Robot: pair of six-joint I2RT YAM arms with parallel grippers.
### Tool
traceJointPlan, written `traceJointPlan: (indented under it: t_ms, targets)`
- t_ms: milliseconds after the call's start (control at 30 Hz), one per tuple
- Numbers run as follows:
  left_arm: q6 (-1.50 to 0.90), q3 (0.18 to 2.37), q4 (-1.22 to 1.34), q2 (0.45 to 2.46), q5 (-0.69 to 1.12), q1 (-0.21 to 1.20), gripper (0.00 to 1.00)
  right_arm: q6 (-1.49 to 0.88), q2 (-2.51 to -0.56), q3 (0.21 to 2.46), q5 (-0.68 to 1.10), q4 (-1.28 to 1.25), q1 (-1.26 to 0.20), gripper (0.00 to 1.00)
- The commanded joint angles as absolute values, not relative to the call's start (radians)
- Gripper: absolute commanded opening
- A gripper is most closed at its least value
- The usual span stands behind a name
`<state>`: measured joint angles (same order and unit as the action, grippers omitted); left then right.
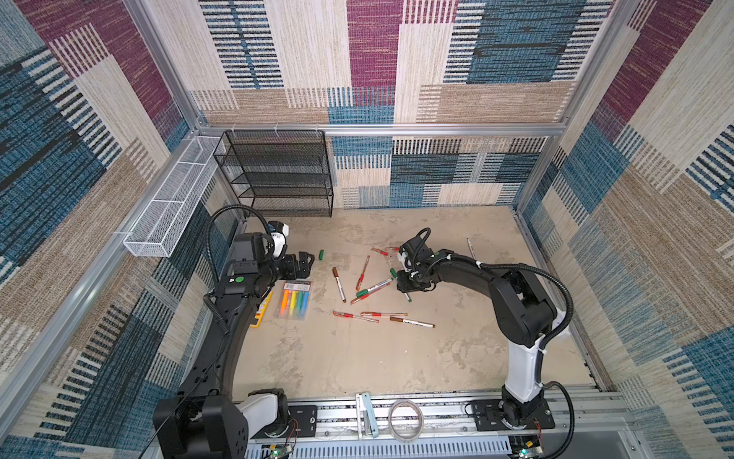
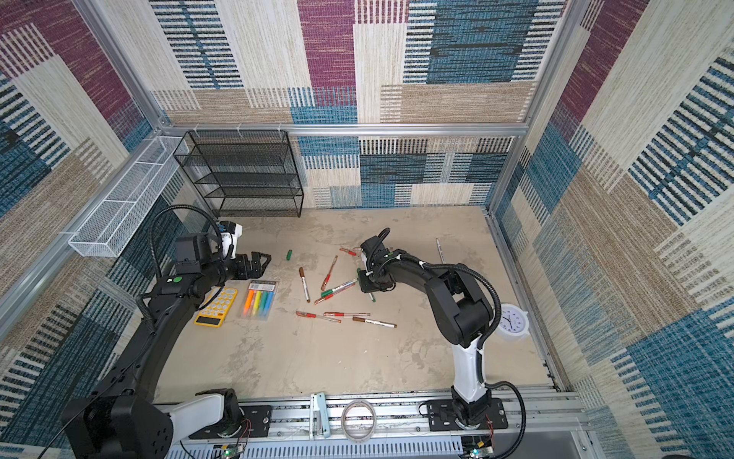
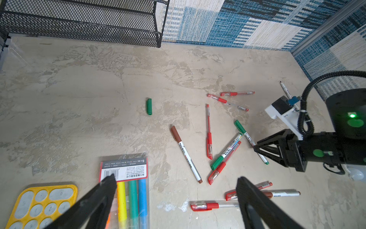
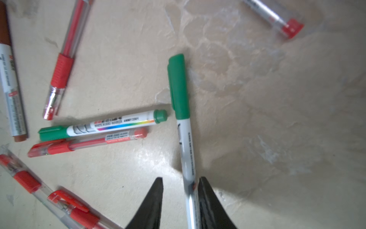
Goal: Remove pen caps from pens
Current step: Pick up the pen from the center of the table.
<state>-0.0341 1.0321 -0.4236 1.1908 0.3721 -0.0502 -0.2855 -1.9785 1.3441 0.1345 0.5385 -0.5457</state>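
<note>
Several pens lie scattered mid-table: clear ones with red bands (image 1: 355,316), a brown-capped one (image 1: 338,283) and a green-capped marker (image 4: 103,126). A loose green pen cap (image 1: 321,254) (image 3: 149,106) lies apart, near my left gripper (image 1: 308,262) (image 3: 176,179), which hovers open and empty above the highlighter pack. My right gripper (image 1: 401,279) (image 4: 180,179) is low over the table and straddles the white barrel of a green-capped pen (image 4: 185,142). One finger touches the barrel and a gap remains on the other side. Its green cap (image 4: 178,87) is still on.
A clear highlighter pack (image 1: 294,300) and a yellow calculator (image 2: 216,306) lie at the left. A black mesh rack (image 1: 278,175) stands at the back wall, with a white wire basket (image 1: 167,206) on the left wall. A white clock (image 2: 512,320) sits behind the right arm.
</note>
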Motion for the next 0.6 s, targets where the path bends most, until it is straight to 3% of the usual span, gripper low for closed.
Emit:
traceJointPlan:
  t_ms: [0,133,300,567]
  targets:
    - [-0.043,1.044,-0.426,1.191,0.386,-0.051,0.98,-0.276,-2.002,1.362,0.098,0.576,-0.555,0.31]
    - [-0.041,1.039,-0.414,1.193,0.385,-0.051,0.98,-0.269,-2.010,1.350,0.074,0.572,-0.559,0.27]
    - [-0.043,1.048,-0.428,1.192,0.406,-0.051,0.98,-0.272,-2.012,1.345,0.035,0.597,-0.560,0.14]
    - [-0.043,1.044,-0.416,1.189,0.500,-0.050,0.98,-0.298,-1.925,1.334,0.064,0.562,-0.560,0.10]
